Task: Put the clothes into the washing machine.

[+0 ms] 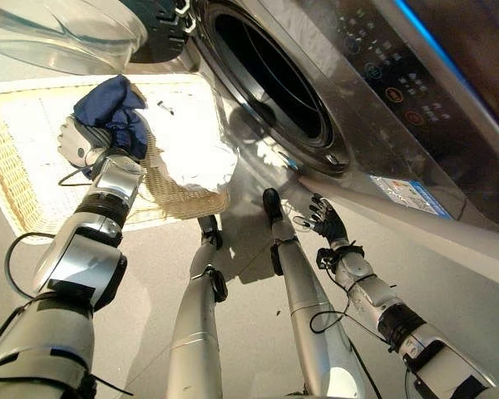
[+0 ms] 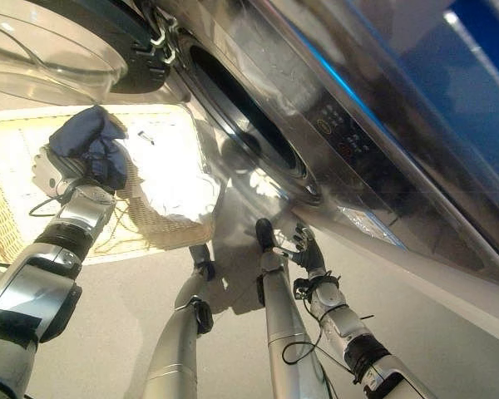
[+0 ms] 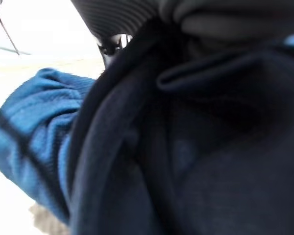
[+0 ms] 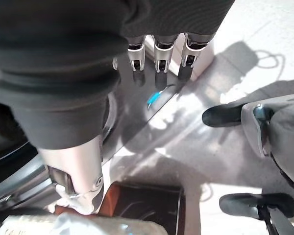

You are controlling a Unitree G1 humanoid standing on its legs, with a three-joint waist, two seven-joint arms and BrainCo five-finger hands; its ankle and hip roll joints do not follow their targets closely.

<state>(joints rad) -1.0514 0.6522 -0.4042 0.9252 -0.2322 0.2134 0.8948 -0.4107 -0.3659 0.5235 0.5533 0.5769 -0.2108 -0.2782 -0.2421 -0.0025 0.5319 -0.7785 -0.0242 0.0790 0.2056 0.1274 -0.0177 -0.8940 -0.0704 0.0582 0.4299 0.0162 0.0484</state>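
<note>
Left hand (image 1: 83,143) clutches navy cloth (image 1: 116,112) — its fingers buried in folds — above the wicker basket (image 1: 17,199); right hand (image 1: 324,220), fingers loose, by the washing machine (image 1: 333,108).

Strong light falls across the scene. It washes the white cloth (image 1: 191,145) in the wicker basket (image 1: 17,199) almost blank, and the basket's weave near that cloth fades to pale cream. Bright glare patches sit on the steel front of the washing machine (image 1: 374,150) just below its door opening, whose inside stays dark. Soft shadows lie on the floor (image 1: 249,274) beneath the machine. In the left wrist view the dark blue garment (image 3: 196,161) is blurred and murky.
</note>
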